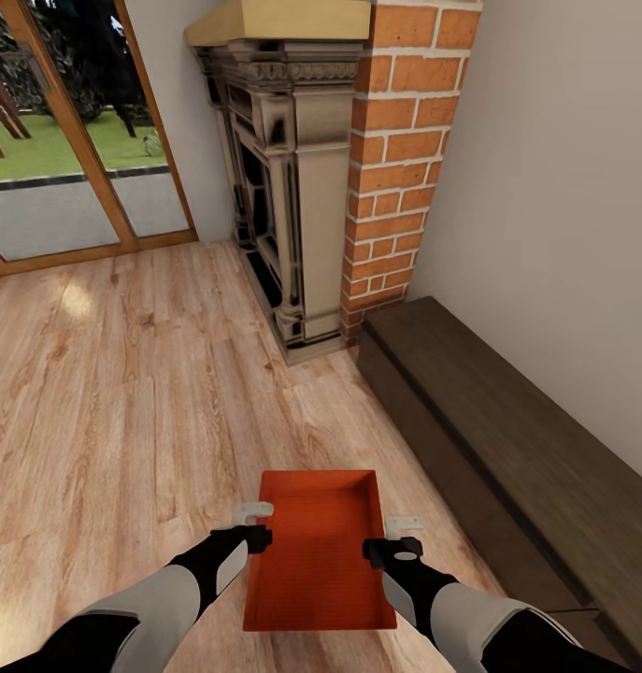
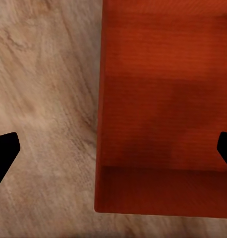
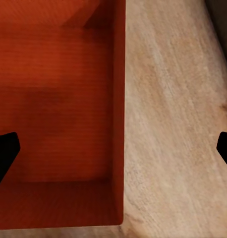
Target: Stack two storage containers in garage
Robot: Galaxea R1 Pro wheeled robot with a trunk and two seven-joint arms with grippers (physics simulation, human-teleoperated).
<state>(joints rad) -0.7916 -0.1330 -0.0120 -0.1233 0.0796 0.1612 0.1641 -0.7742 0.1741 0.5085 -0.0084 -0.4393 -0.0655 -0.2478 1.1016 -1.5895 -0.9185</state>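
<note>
Both pincers gape wide: left pincer and right pincer straddle the bin walls.

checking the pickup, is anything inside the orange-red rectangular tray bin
No, the orange-red rectangular tray bin on the light wood-plank floor shows a bare flat bottom in the head view.

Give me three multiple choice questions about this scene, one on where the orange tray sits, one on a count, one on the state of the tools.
1. The storage container lies on:
A. wood-plank floor
B. the bench
C. the mantel

2. Containers in the head view:
A. one
B. two
C. three

3. Both tools are:
A. shut on the container
B. open, straddling its side walls
C. holding the bench

Answers:
1 A, planks surround it, with the bench alongside.
2 A, a single orange tray shows.
3 B, the left tool and right tool have fingers spread either side of a wall.
</note>
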